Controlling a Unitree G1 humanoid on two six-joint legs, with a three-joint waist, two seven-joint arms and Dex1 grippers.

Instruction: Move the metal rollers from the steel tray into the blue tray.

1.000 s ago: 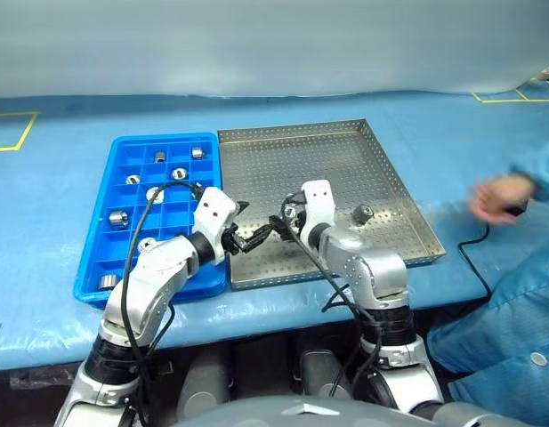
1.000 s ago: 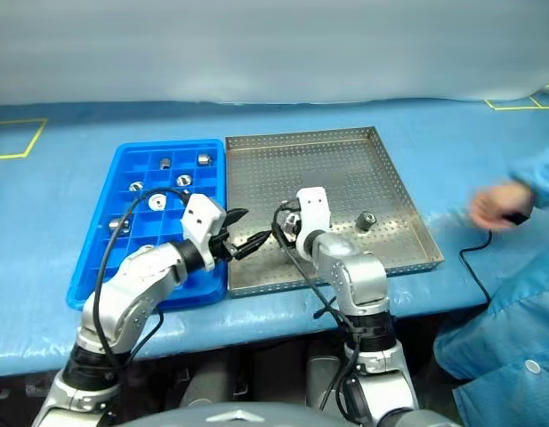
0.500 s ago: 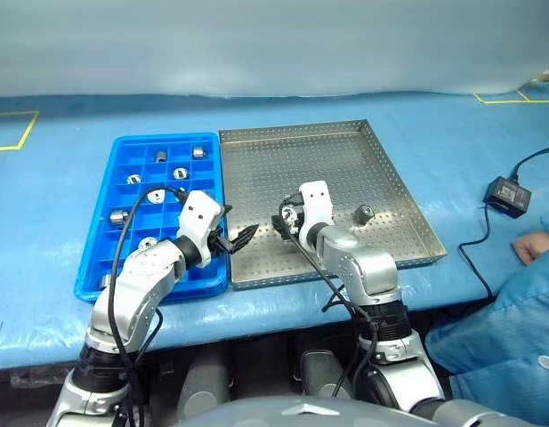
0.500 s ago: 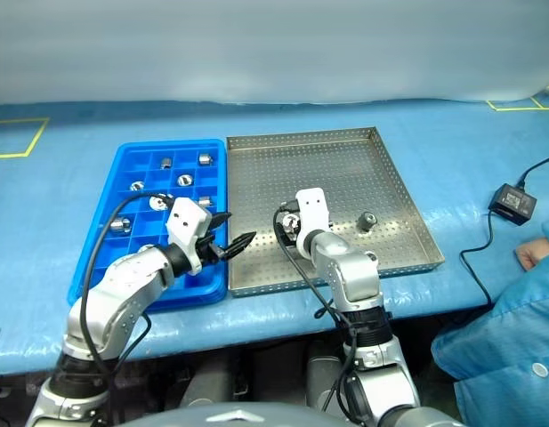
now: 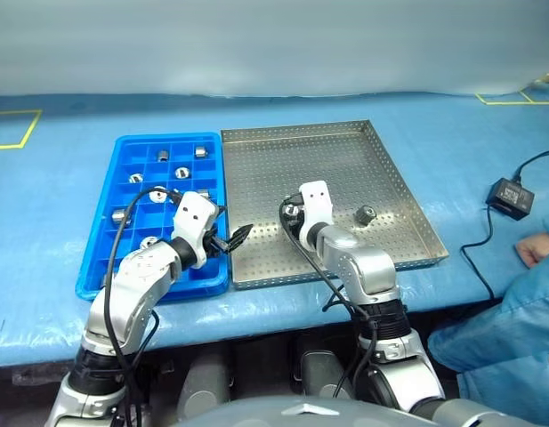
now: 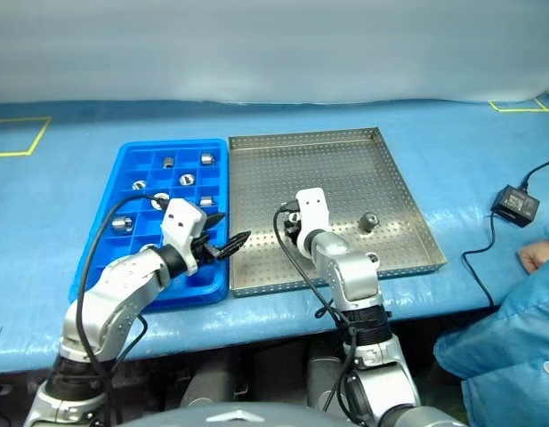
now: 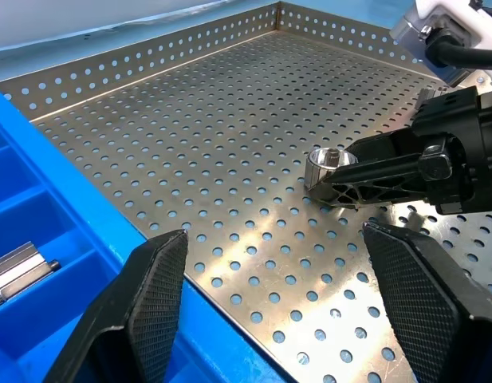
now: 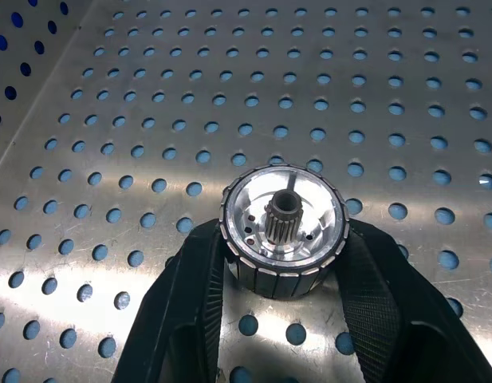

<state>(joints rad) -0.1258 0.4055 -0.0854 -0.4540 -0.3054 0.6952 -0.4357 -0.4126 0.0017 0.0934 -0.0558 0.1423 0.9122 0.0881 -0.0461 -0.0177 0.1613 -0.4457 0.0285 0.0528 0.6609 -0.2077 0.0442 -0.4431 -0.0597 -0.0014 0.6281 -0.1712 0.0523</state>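
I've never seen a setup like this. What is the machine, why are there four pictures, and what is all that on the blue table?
It is a humanoid robot with two arms, each ending in a two-fingered black tool. Two pictures come from cameras in its head, looking down over the arms; the other two come from cameras on its wrists, looking along the fingers.

On the table lie a blue tray with small compartments, several holding shiny metal rollers, and beside it a perforated steel tray. One roller lies loose on the steel tray. The right tool has its fingers closed against the sides of another roller that rests on the steel. The left tool hangs open and empty over the border between the trays. A person's hand rests at the table's edge.
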